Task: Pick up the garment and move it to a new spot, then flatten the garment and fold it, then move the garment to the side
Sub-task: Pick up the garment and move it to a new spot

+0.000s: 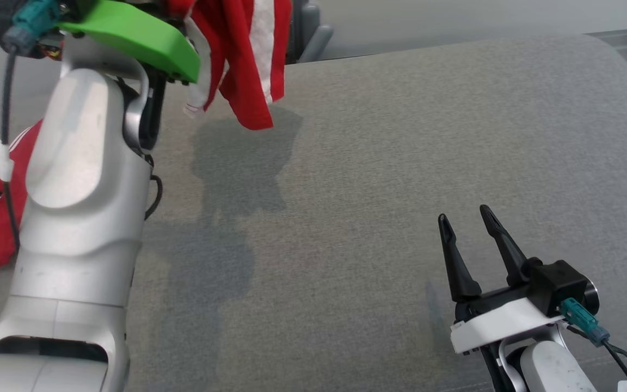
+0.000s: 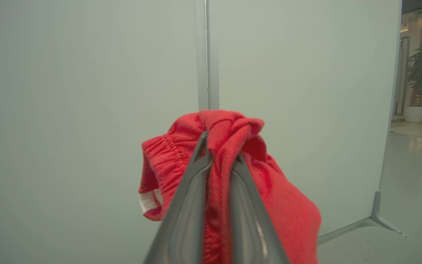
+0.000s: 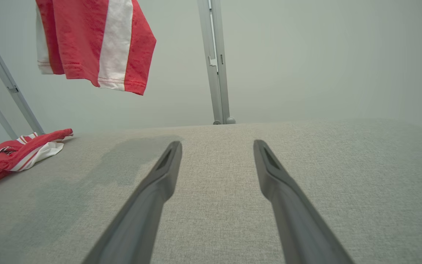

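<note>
In left jaws, garment [image 2: 288,209] (elastic waistband [image 2: 163,154] bunched)

The garment [image 2: 288,209] pinched in your left gripper [image 2: 221,146] is a soft matt knit, finely meshed with a gathered elastic band, and the fingers [image 2: 187,205] on it look like smooth dark plastic with a slight sheen. Under your right gripper [image 3: 217,143] the surface [image 3: 343,165] is coarse grey woven cloth, totally matt, and past its tips the post [image 3: 216,73] looks like satin metal.
</note>
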